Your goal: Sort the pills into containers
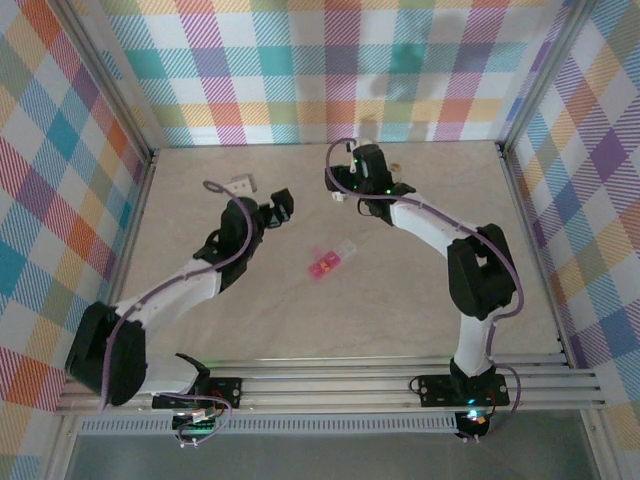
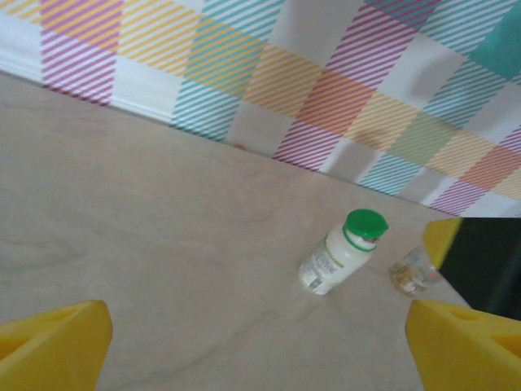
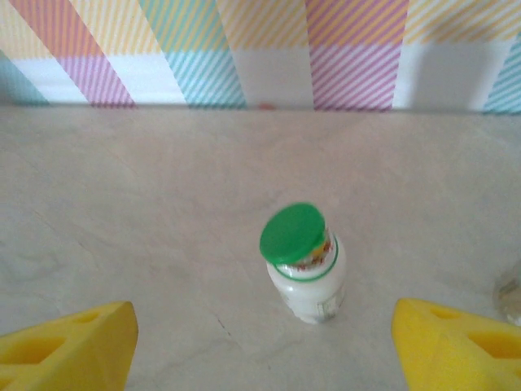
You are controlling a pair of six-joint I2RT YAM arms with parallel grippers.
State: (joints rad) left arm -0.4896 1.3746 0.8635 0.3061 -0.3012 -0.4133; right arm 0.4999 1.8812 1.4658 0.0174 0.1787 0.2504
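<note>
Overhead camera looks down; both wrist cameras closely share the green-capped bottle (image 3: 308, 281).

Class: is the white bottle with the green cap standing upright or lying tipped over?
Upright: the white bottle stands on its base on the table, green cap uppermost.

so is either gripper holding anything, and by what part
Nothing is held. The left gripper and right gripper are both open and empty; the white bottle stands free.
</note>
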